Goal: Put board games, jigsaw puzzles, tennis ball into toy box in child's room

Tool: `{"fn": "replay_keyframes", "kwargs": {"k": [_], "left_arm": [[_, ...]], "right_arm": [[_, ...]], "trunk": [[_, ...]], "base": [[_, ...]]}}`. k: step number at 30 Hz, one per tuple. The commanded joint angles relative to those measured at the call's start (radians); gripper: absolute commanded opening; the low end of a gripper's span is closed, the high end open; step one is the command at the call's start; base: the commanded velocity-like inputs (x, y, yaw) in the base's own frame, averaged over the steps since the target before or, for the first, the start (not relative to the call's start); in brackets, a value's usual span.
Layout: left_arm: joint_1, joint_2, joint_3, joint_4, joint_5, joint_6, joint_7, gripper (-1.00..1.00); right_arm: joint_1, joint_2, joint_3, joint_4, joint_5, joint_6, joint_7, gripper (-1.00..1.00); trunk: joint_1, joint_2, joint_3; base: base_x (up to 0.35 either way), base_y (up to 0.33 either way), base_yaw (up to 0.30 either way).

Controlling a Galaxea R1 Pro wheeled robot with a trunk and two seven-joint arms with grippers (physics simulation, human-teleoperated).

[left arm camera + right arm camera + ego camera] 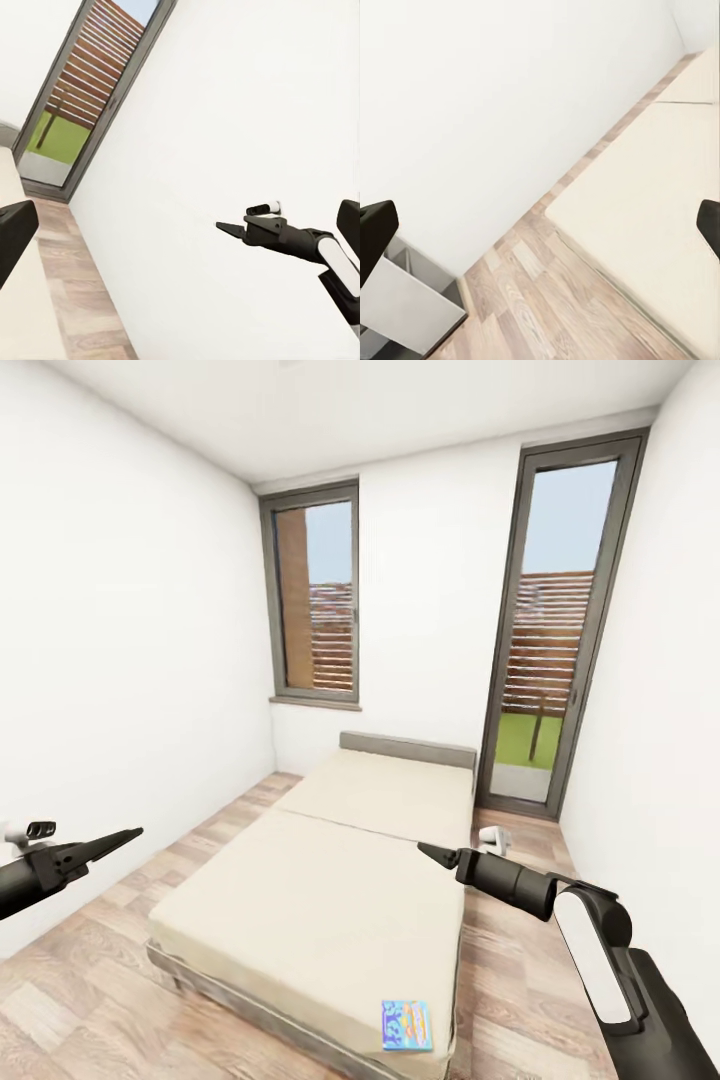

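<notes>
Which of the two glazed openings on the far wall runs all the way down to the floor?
The glass door right of the bed reaches the floor, with grass showing behind it. The window on the left is shorter and ends at a sill above the headboard.

We see the bed (330,880) ahead on the floor (90,980), its far end below two windows (315,595). A board game (407,1025) lies on its near right corner.
</notes>
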Motion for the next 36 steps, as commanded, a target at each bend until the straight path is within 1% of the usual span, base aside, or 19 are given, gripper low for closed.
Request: {"fn": "replay_keyframes", "kwargs": {"k": [1,19,28,36], "left_arm": [[0.002,0.000,0.001,0.000,-0.001,0.011,-0.005,1.00],[0.007,0.000,0.000,0.000,-0.002,0.011,-0.005,1.00],[0.007,0.000,0.001,0.000,-0.002,0.011,-0.005,1.00],[0.007,0.000,0.001,0.000,-0.001,0.011,-0.005,1.00]], "right_arm": [[-0.001,0.000,-0.001,0.000,0.002,0.005,0.004,1.00],[-0.001,0.000,-0.001,0.000,0.002,0.005,0.004,1.00],[-0.001,0.002,-0.001,0.019,0.002,0.005,0.005,1.00],[-0.001,0.002,-0.001,0.022,0.002,0.005,0.004,1.00]], "trunk": [[0.000,-0.001,0.000],[0.000,-0.001,0.011],[0.000,-0.001,0.016],[0.000,-0.001,0.021]], "base": [[0.000,0.133,-0.277],[0.000,0.022,-0.277],[0.000,0.177,-0.277],[0.000,0.067,-0.277]]}}
